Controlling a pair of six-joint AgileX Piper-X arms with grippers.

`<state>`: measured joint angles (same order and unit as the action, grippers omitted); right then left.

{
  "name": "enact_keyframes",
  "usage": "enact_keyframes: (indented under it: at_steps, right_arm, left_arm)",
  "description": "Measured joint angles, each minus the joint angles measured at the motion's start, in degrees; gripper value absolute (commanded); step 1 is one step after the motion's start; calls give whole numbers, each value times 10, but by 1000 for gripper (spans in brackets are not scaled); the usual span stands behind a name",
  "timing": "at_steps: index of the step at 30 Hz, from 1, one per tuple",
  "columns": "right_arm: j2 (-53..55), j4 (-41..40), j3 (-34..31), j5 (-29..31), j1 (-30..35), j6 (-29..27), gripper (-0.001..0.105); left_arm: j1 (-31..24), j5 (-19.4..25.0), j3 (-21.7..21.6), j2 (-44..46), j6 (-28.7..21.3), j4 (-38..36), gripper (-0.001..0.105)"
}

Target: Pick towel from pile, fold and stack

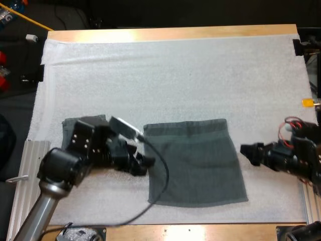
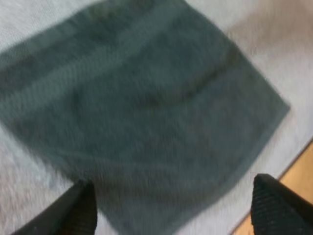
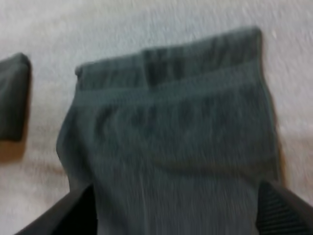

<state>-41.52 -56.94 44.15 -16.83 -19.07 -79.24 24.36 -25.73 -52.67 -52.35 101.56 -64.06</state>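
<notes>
1. Towel (image 1: 195, 163): it lies spread flat on the mat (image 1: 175, 70), toward the near side, between my two grippers. As I judge it, the main risk is an uneven pick. If one side is gripped deeper than the other, the fold comes out skewed. The limp cloth may also sag or drag on the mat as it rises.
2. Towel, appearance: dark grey-green and roughly square, with a woven band along its far edge. That edge puckers slightly near its middle. The near edge runs a little askew.
3. Left gripper (image 1: 143, 163): the fingers stand spread and hold nothing, at the towel's left edge. I cannot tell whether they touch the cloth. If they close too low, they may pinch the mat along with the towel.
4. Right gripper (image 1: 249, 152): the fingers stand spread and empty, just beside the towel's right edge and clear of it. If they close short of the edge, they catch nothing.
5. Folded towel (image 1: 68, 129): it sits left of the spread one, partly under my left arm. A careless sweep of that arm could knock it out of shape.
</notes>
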Motion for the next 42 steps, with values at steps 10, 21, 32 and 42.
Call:
enact_keyframes:
  at_steps: [10, 21, 32, 42]
  right_arm:
    - [44, -134, -13, -1, 0, -22, 66]
    - [-11, -67, -156, -47, 0, -14, 63]
    - [-185, -12, -154, -39, 0, -13, 54]
    - [-297, 39, -154, -61, 0, -25, 54]
  left_arm:
    - [68, 61, 43, 18, 19, -63, 64]
    - [71, 61, 117, 19, 46, -42, 64]
    - [71, 61, 117, 19, 56, -24, 64]
    - [71, 61, 117, 19, 56, -19, 64]
